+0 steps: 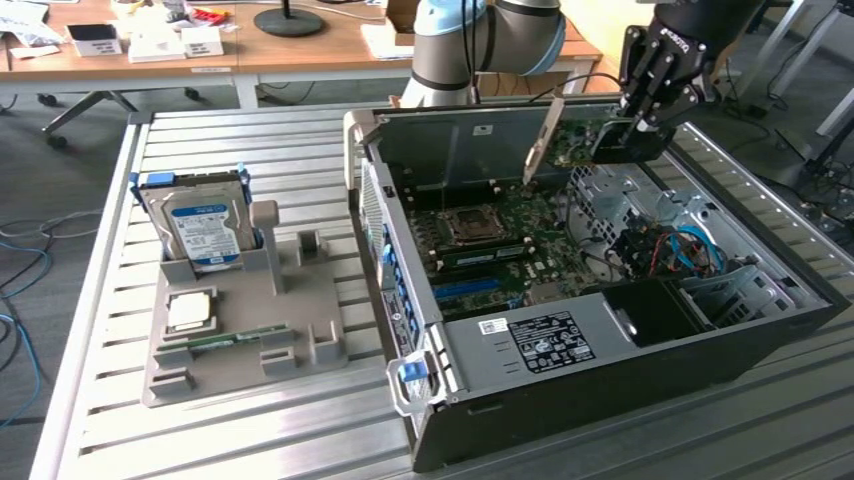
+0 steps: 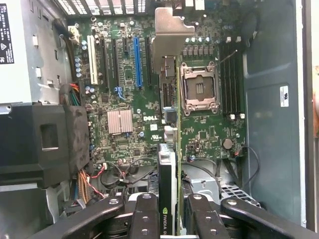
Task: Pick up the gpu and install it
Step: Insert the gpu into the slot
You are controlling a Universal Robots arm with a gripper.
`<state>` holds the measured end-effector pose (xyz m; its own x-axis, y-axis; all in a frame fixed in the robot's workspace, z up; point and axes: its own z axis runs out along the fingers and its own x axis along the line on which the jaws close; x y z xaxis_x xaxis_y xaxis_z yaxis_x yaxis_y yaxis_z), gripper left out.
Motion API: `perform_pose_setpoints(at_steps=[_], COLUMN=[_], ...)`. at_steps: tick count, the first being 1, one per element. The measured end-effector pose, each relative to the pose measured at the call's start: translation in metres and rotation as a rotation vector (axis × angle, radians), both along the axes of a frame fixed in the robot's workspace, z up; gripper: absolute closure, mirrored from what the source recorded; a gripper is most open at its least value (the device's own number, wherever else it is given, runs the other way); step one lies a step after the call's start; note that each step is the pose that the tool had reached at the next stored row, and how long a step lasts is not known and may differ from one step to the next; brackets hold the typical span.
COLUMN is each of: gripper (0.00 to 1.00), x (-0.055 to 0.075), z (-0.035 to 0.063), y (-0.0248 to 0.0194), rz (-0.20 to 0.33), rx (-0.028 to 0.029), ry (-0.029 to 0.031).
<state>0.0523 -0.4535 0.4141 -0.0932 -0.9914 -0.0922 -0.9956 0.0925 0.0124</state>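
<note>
Green gpu (image 2: 168,191) clamped between fingers (image 2: 144,219), silver bracket (image 1: 543,140) above motherboard (image 2: 204,137)

Wrist view: you read "DELL", white print, on the motherboard (image 2: 144,134), just beside the heatsink (image 2: 120,122). Green logo on the gpu (image 2: 167,189) edge: letters read "NVIDIA". Ext. view: labels on the PSU (image 1: 534,345) and the hard drive (image 1: 200,230) carry print too small for you to read.

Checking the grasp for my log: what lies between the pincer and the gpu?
Nothing. The wrist view shows the gpu edge-on, clamped directly between the fingers of the pincer. The exterior view shows it held above the open case.
</note>
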Motion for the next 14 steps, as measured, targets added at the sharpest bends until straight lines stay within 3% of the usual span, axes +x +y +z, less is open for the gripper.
perform_pose_setpoints(at_steps=[14], gripper=[0.73], x=[-0.0057], z=[-0.0002], y=[0.0000], rz=[0.002], rx=[0.0004], ry=[-0.0003])
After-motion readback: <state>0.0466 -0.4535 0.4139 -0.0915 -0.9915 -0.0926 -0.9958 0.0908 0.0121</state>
